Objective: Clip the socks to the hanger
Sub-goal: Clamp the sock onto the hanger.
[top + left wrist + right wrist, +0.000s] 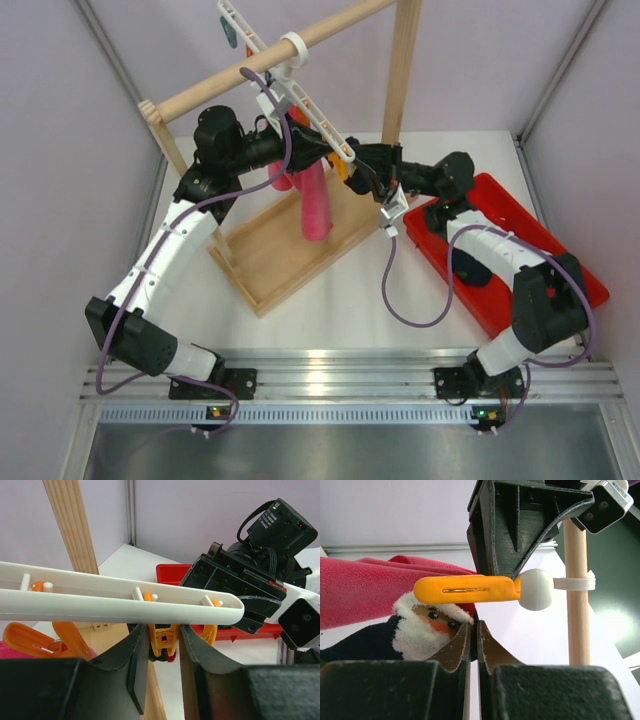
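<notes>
Dark navy knit, printed with a white-bearded Santa face, formed the sock (427,627). It hung above the bench towards the middle of the far edge, just beneath an orange clip (465,589) of the hanger (125,602). The right gripper (472,635) was clenched on the sock's edge, its fingers nearly meeting with only a sliver of fabric between them. The left gripper (163,635) straddled the clip with a pad against each side and appeared to be pinching it. Whether the clip mouth was actually spread could not be determined. The sock was judged light, soft and limp, and any unsupported margin would droop or fold. It should therefore be held close to the edge being fed, leaving a short free lip above the fingers for the clip to bite. The hanger was judged slim, light plastic, hung only by its ring from the wooden rail frame (300,40) and therefore free to swing. It was best steadied through the pinched clip itself. The sock's upper edge and the clip mouth were hidden behind the fingers in both wrist views. In the overhead view both wrists and the hanger covered the meeting point. A dark item (470,270) lay in the red tray (560,260) by the right edge, half under the right arm. It was possibly a second sock, but this could not be confirmed.
</notes>
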`<state>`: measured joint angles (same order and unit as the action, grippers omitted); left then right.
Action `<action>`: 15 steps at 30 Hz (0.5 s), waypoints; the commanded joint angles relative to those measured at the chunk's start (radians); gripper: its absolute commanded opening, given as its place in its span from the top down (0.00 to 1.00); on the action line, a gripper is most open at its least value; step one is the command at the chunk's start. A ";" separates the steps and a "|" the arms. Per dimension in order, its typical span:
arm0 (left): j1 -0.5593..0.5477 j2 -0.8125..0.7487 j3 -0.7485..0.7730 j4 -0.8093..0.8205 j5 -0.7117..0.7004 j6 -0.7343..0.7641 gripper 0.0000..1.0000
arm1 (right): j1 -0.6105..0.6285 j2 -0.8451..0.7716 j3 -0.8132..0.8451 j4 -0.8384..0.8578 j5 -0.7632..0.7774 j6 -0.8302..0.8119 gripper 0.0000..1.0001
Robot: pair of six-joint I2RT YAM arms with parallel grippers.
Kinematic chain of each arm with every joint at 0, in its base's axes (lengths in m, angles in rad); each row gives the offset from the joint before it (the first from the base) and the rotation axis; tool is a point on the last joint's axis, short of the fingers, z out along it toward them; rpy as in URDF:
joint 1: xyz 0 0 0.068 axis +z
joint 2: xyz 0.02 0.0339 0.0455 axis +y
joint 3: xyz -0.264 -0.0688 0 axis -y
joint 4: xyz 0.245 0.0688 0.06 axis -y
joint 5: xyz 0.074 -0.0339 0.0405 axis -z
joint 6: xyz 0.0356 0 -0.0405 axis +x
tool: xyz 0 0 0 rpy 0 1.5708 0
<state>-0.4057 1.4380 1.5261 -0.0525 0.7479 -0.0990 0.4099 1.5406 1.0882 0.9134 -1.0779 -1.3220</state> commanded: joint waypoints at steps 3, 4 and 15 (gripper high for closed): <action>-0.027 0.033 -0.030 -0.218 0.097 -0.028 0.85 | 0.001 -0.007 0.053 0.084 -0.034 0.061 1.00; -0.027 0.036 -0.030 -0.219 0.097 -0.031 0.83 | 0.001 -0.007 0.053 0.087 -0.034 0.060 1.00; -0.027 0.021 -0.021 -0.211 0.076 -0.053 0.54 | 0.001 -0.011 0.050 0.071 -0.045 0.050 1.00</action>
<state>-0.4141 1.4395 1.5269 -0.1131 0.7662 -0.1238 0.4099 1.5406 1.0885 0.9428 -1.0790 -1.2903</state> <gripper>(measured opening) 0.449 0.020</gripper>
